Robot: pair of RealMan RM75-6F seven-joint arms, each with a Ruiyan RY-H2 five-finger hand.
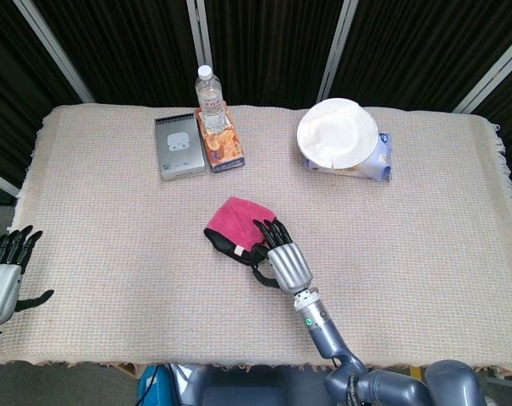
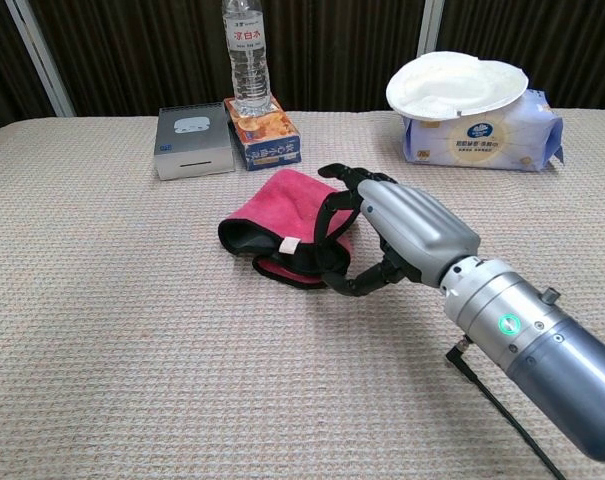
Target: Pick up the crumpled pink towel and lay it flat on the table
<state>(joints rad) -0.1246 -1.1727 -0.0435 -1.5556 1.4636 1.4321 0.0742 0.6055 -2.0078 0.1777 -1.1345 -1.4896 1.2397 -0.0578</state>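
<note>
The towel (image 2: 287,220) lies bunched mid-table, a little toward the near edge. The right hand (image 2: 397,235) grasps its right side, fingers (image 2: 332,215) draped over the cloth and thumb under the fold, apparently ready to lift. The left hand (image 1: 3,271) hangs released off the near left corner, fingers spread. Bare table (image 2: 112,330) stretches left and front for spreading; the box (image 1: 178,145) and bottle (image 1: 210,93) sit by the far edge.

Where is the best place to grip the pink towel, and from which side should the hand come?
Probably the near right edge of the pink towel, where the folded layers bunch into a raised lip. The right hand already comes from that side, its fingers resting over the fold. The far side lies flatter against the table.
</note>
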